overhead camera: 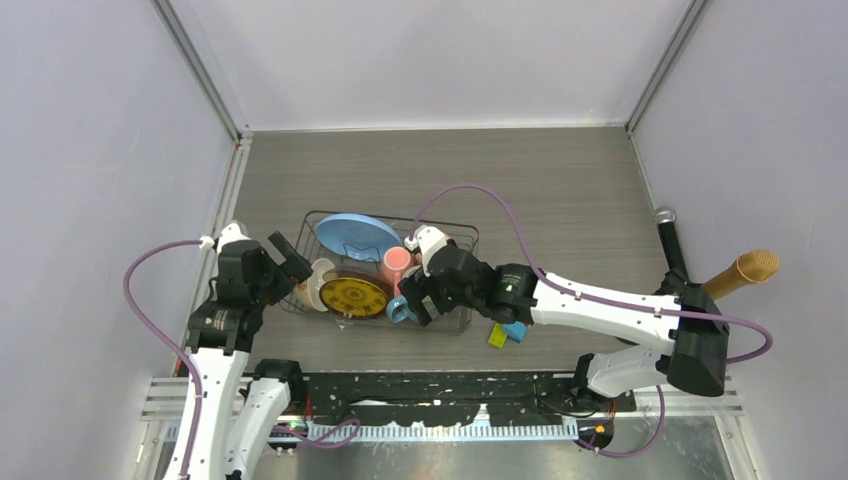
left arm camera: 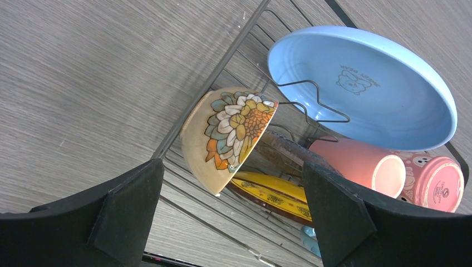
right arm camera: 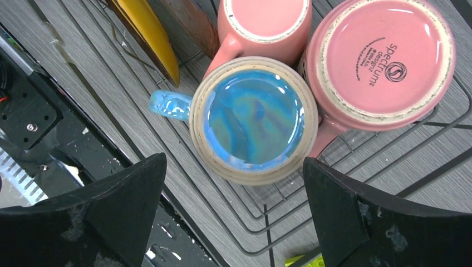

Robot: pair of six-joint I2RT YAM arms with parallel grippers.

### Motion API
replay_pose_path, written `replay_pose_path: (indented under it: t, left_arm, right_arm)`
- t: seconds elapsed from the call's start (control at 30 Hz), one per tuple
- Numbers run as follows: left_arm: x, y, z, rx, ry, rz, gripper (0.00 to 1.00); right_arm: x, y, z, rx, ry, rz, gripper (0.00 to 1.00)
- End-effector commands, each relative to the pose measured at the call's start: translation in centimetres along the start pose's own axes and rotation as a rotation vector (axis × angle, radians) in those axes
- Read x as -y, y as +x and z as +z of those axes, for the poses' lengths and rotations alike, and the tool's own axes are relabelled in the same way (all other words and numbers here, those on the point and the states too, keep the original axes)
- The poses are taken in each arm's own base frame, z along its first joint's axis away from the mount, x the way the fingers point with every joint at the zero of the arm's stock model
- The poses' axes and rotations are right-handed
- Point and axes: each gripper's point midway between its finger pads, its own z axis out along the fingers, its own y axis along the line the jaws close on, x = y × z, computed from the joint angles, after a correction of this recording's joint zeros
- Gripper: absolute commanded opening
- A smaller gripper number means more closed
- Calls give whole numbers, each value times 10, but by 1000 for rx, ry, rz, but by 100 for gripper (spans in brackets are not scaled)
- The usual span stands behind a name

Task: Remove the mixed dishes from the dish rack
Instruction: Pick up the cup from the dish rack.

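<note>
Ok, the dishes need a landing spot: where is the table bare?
Bare table runs from the dish rack to the back wall, widest at far right. Crowded: the rack's near-right corner, with small blocks and the right arm.

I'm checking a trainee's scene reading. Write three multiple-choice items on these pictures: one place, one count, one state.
1. The blue mug sits: A) in the dish rack; B) on the bare table; C) on a shelf.
2. Mugs in the rack: A) two; B) three; C) five.
3. The jaws of the right gripper are: A) shut on the mug; B) shut, empty; C) open above the mug.
1A: rack wires run beneath it. 2B: blue, salmon mug and speckled pink mug stand together. 3C: both fingers stand wide apart.
</note>
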Motion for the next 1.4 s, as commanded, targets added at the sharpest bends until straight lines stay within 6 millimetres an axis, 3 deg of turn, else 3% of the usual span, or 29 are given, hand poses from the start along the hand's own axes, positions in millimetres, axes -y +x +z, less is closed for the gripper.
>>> replay_pose_path:
  t: [0.0,0.37,0.6,0.8,1.0,1.37]
  left_arm:
    - [8,-8,0,22,32,7,99]
    - [8,-7,0,24,38,6,99]
    - [9,-7,0,23,41,6,99]
    - [9,-7,2,19,40,6,99]
    - [9,-6,2,11,39,10,99]
    - [10,-7,-2,20,50,10,99]
  right_arm:
    - [-2,-20,9,105,14,13,100]
    - [3,-5,26,103,26,-56,100]
    - [16,-3,22,103,86,-84,100]
    - [-1,-11,11,179,-25,-22,100]
    - [3,-2,19,163,-12,-89,100]
    - [3,-13,22,209,-15,-181,100]
